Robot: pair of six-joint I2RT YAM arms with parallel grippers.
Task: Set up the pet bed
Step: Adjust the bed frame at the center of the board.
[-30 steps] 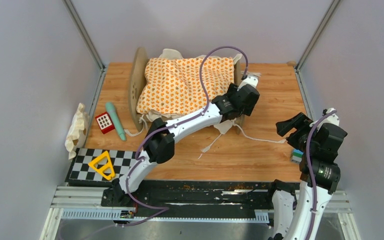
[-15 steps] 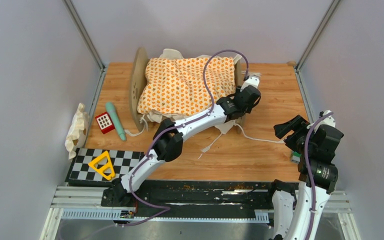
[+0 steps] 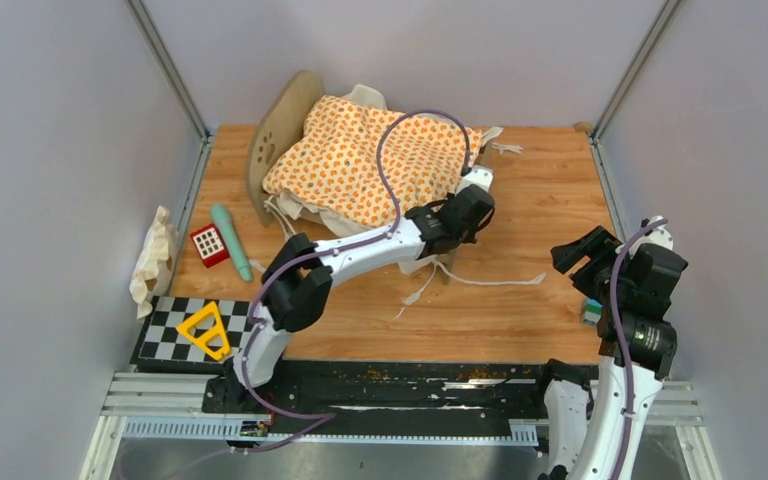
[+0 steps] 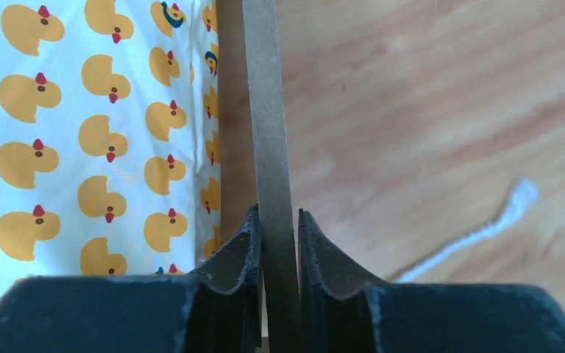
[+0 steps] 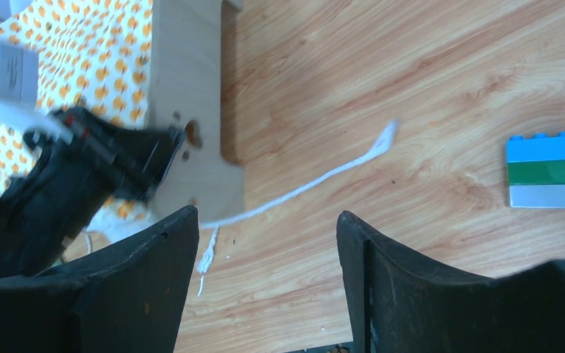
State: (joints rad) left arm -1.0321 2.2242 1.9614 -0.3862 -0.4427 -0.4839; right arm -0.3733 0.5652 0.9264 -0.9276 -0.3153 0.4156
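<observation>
Left gripper [image 4: 277, 224] clamped on bed [image 3: 278, 130] end board [image 4: 267, 110]
Fingers [image 4: 237, 254] pinch the end board's thin edge beside the cushion [image 4: 81, 132]; right gripper [image 5: 266, 228] spread, empty, well apart.

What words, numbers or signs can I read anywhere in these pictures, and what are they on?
No word or number can be read anywhere.
Paw-print sign: on the end board of the pet bed, a picture only, with no lettering.
White box on the left arm: faint grey marks, too blurred to read.
Red block: white squares only, no letters.
</observation>
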